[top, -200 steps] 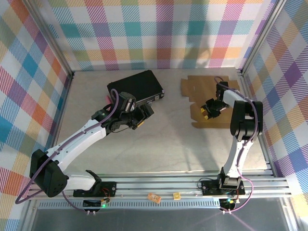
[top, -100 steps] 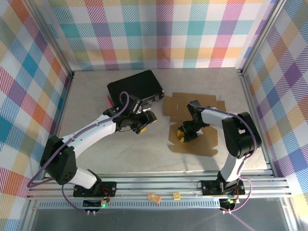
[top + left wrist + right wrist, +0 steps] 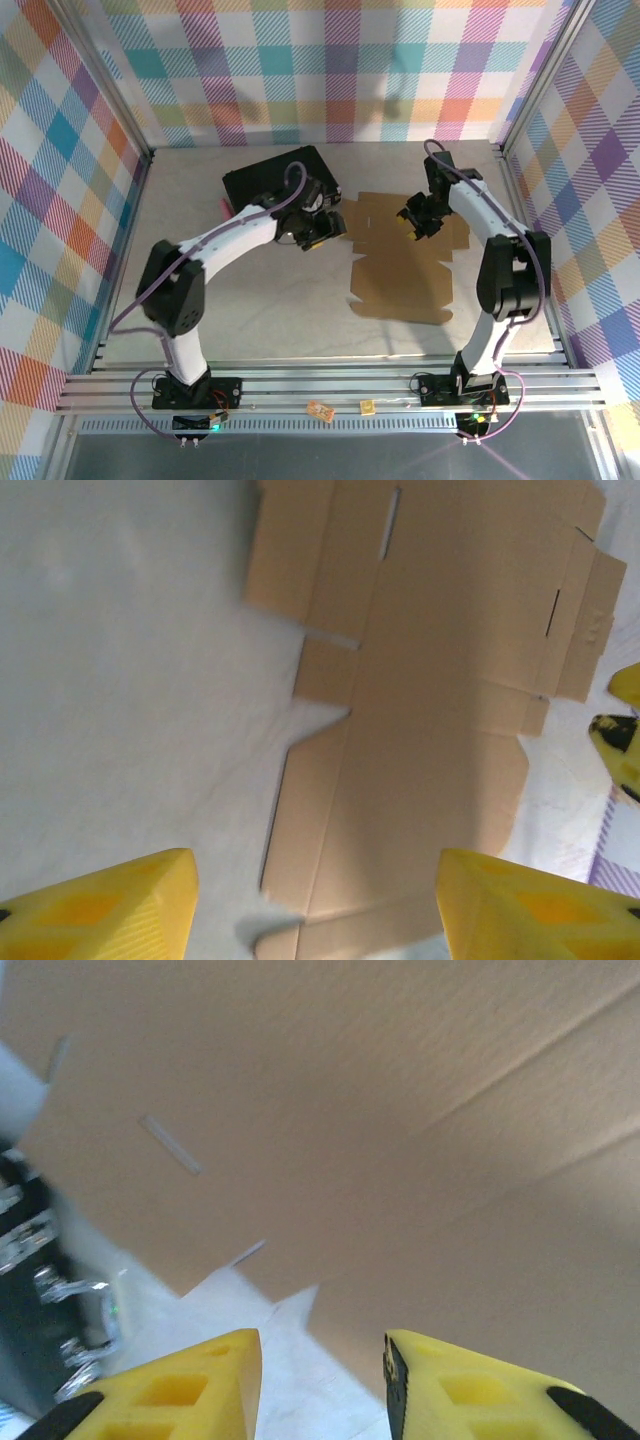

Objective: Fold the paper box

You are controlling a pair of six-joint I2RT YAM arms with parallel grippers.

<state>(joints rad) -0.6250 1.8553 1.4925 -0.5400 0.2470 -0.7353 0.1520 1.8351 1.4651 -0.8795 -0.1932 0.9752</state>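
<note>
The paper box (image 3: 405, 262) lies unfolded as a flat brown sheet in the middle of the table, its flaps and slots spread out. My left gripper (image 3: 322, 230) hovers at the sheet's back left corner. In the left wrist view that gripper (image 3: 320, 910) is part open, with the sheet (image 3: 430, 710) beyond its yellow fingers (image 3: 100, 905). My right gripper (image 3: 415, 222) is over the back part of the sheet. Seen from the right wrist, this gripper (image 3: 322, 1380) is open with nothing between its fingers, above the sheet's notched edge (image 3: 380, 1160).
A black hard case (image 3: 275, 178) lies at the back, just behind my left gripper. Metal frame rails (image 3: 530, 240) line the table's right side, and checked walls close the back and sides. Bare tabletop (image 3: 270, 300) lies to the front left of the sheet.
The sheet slid from the back right towards the middle with my right gripper on it. That gripper has since moved to the back. My left gripper has moved right, up to the sheet.
</note>
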